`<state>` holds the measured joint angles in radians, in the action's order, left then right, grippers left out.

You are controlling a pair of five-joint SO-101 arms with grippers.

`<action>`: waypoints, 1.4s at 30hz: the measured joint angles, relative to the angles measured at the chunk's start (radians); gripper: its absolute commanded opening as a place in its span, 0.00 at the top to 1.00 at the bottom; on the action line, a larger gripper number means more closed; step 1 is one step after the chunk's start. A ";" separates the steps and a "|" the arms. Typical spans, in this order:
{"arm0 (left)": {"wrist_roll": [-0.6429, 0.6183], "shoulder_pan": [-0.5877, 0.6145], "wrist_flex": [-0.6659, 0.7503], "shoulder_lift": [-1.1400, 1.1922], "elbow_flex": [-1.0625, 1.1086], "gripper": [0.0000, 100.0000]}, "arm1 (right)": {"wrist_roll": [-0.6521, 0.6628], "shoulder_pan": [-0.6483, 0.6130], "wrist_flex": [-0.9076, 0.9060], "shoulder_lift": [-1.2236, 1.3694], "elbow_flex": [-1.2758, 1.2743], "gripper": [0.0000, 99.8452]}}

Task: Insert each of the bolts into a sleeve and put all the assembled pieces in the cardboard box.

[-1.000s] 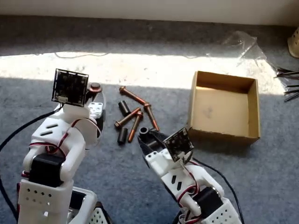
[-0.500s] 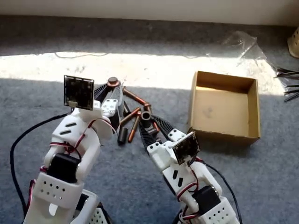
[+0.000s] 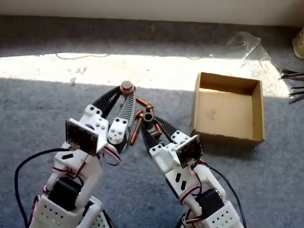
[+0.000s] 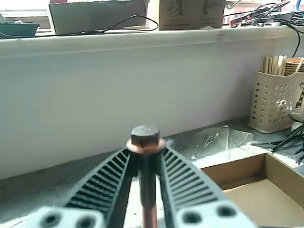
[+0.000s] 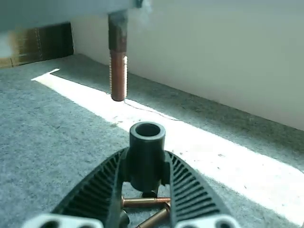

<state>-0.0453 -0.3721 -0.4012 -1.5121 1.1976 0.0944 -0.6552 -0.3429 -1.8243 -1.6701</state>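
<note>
My left gripper (image 3: 124, 91) is shut on a copper bolt (image 3: 126, 87), held upright with its hex head up; the left wrist view has the bolt (image 4: 147, 156) pinched between the ribbed fingers (image 4: 107, 178). Beside it my right gripper (image 3: 149, 121) is shut on a black sleeve (image 3: 148, 118), bore facing up. From the right wrist the sleeve (image 5: 147, 149) sits between the jaws, and the bolt's threaded end (image 5: 118, 71) hangs a little beyond and above it. Several loose bolts (image 3: 142, 105) and a sleeve lie on the carpet under the grippers. The open cardboard box (image 3: 228, 107) stands to the right.
Grey carpet covers the floor, with a sunlit strip (image 3: 71, 69) across the back. A clear plastic bag (image 3: 244, 45) lies behind the box. Dark tools (image 3: 292, 85) and a perforated basket (image 3: 299, 42) sit at the far right edge. A white wall runs along the back.
The left arm swung toward the middle and tipped over, carrying the bolt rightward to just beside the sleeve. The right gripper shifted the sleeve a little, then held still.
</note>
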 measured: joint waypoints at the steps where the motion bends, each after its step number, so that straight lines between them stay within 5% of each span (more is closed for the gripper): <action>1: 0.002 -0.014 0.011 -0.012 0.014 0.99 | 0.000 0.000 0.000 0.000 0.000 1.00; 13: 0.005 -0.035 0.028 -0.098 0.032 0.99 | 0.000 -0.020 -0.063 0.000 0.000 1.00; 21: 0.003 -0.160 0.031 -0.106 0.086 0.99 | 0.002 -0.025 -0.063 0.000 0.000 1.00; 42: -0.118 -0.127 0.031 -0.106 0.086 0.99 | 0.006 -0.025 -0.063 0.000 0.000 1.00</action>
<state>-0.1634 -0.4994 -0.3705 -1.6180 1.2835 0.1005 -0.6797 -0.4058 -1.8243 -1.6701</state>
